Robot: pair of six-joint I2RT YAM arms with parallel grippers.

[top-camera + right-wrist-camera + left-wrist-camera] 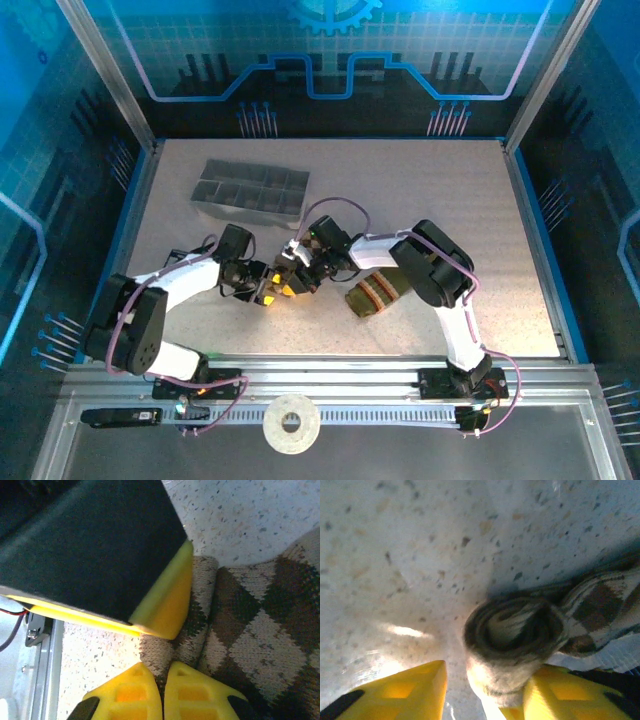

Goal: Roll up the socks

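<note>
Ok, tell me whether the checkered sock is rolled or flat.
Partly rolled: the checkered sock shows a spiral at one end, its tail lying flat.

Top view bright, even; L wrist blurry, glare lower-left; R wrist sharper.

The checkered sock (250, 625) shows beige-and-brown diamonds, the olive sock (374, 294) cream-orange stripes

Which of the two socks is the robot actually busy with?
The beige-and-brown checkered sock, partly rolled up between the jaws. The olive striped sock lies apart to the right, with no jaws on it.
</note>
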